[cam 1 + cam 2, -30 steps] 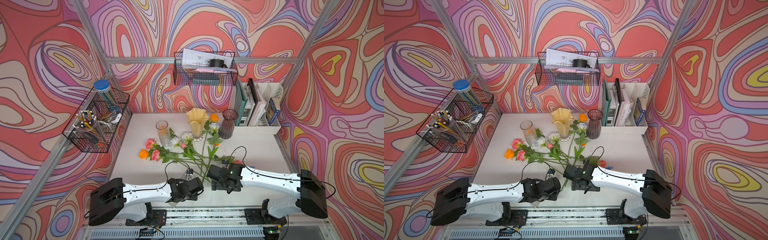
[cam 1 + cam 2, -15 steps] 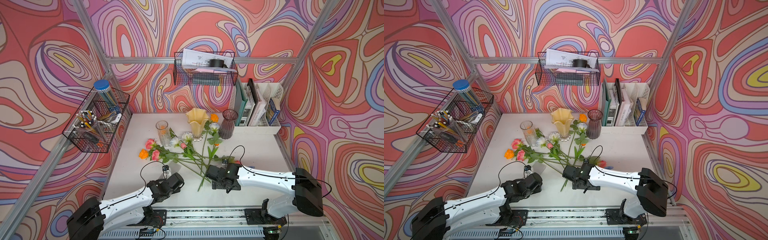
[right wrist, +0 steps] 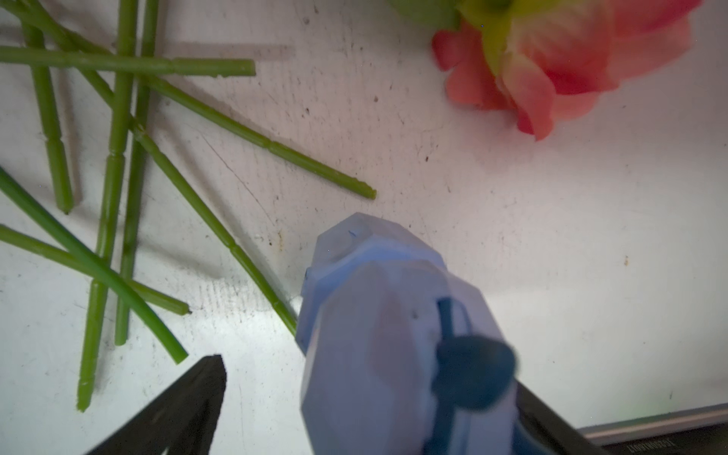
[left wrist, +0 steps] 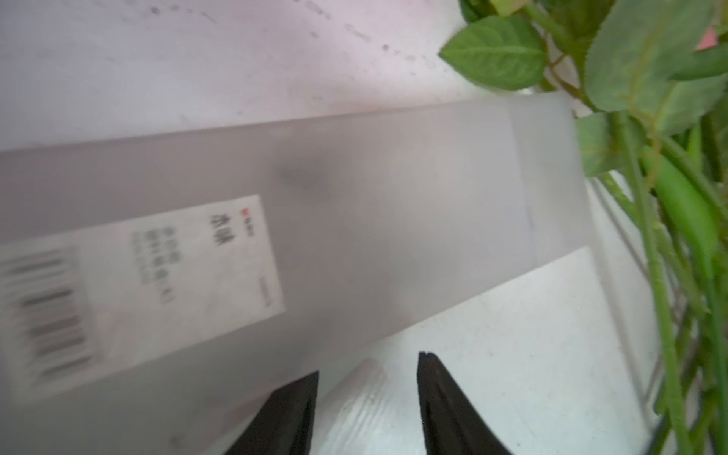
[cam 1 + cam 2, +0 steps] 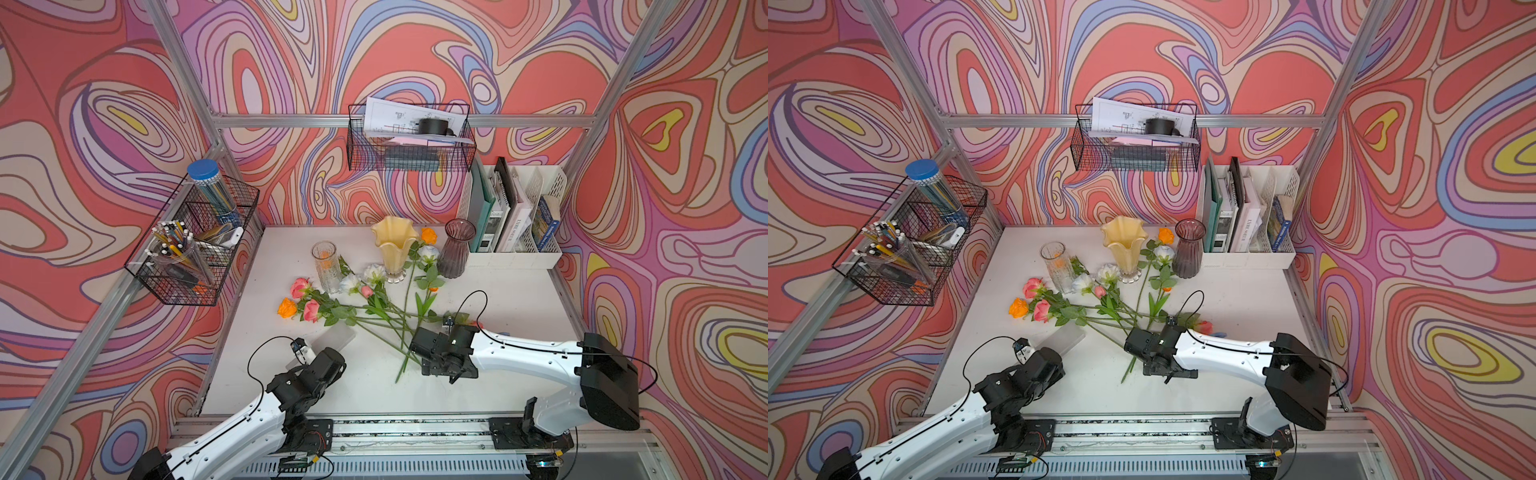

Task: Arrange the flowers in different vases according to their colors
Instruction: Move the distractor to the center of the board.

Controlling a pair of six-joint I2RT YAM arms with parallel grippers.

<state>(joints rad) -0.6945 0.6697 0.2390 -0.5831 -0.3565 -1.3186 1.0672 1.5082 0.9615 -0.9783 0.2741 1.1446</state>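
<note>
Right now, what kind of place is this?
Probably a staged robot test cell dressed as an office desk: aluminium frame, swirl-patterned walls, plus a file organizer and wire pen basket.

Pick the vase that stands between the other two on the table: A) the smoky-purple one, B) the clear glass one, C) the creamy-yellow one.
C: in a top view the creamy-yellow vase stands between the clear glass vase and the smoky-purple vase.

Robot test cell staged as office desk. Evidence: aluminium frame (image 5: 282,120), printed walls (image 5: 415,50); pen basket (image 5: 178,286) left of my left gripper (image 4: 368,364), file rack (image 5: 515,259) ahead-right.
</note>
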